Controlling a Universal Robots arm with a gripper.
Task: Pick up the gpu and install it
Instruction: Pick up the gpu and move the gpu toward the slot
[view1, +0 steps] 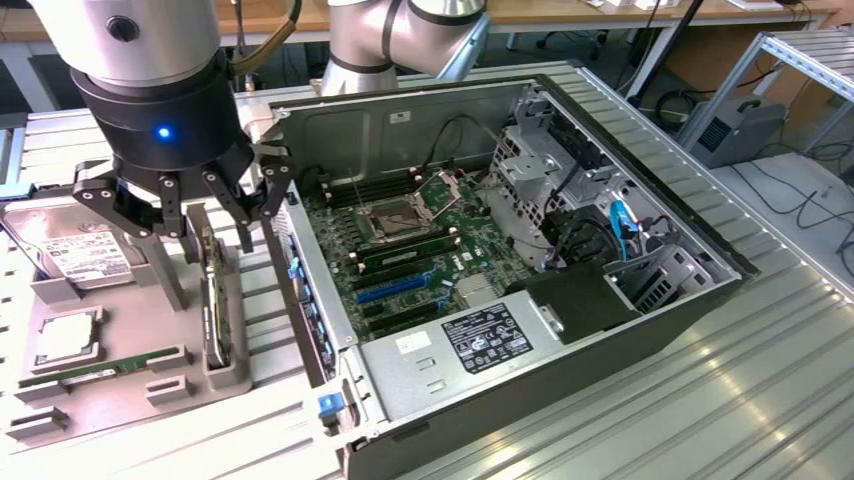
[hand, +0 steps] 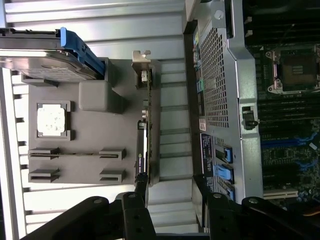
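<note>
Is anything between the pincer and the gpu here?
Nothing visible. The open pincer hangs above the gpu, which stands on edge in the tray, with only air between them.

The arm (view1: 144, 70) points straight down, its gripper (view1: 194, 218) spread wide apart.

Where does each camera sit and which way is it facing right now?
Exterior view: off the arm, high, looking down on the computer case and parts holder; arm and open hand show.
Wrist view: on the wrist, looking down past the hand's fingers at the gpu standing in the parts holder.
Shared: gpu, parts holder, computer case, hand.
</note>
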